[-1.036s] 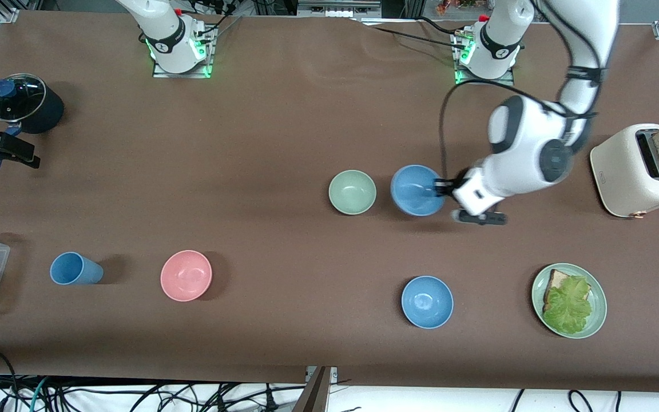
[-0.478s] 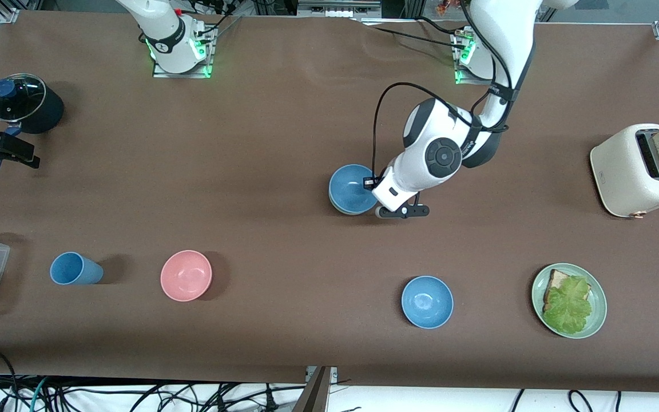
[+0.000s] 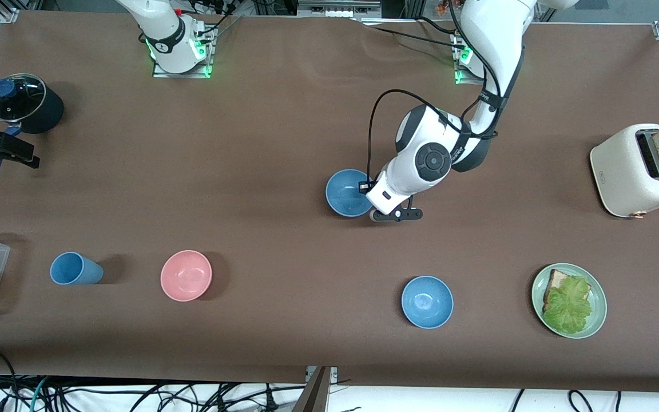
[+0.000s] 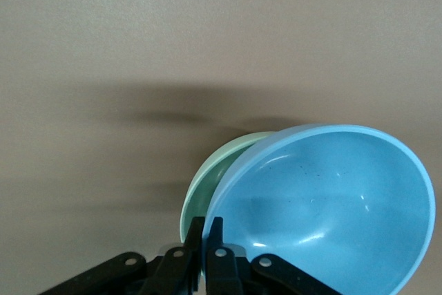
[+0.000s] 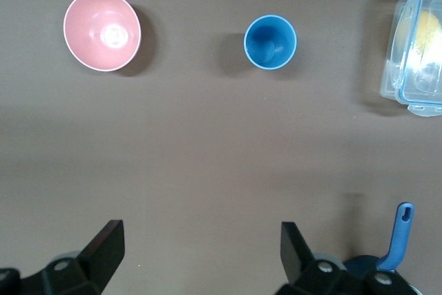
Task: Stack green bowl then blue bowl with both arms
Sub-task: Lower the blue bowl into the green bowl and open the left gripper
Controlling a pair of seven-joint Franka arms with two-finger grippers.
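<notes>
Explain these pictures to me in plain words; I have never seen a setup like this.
Two white robot arms stand at a brown table. One picture looks down from a high camera facing them; the other two come from cameras on the arms' wrists. The left tool is shut on the rim of a blue bowl, which sits over the green bowl. The right tool waits open near a lidded pot. Also on the table: a second blue bowl, a pink bowl, a blue cup, a toaster, and a plate with bread and lettuce.

blue bowl (image 4: 324,212) in green bowl (image 4: 207,184), mid-table
</notes>
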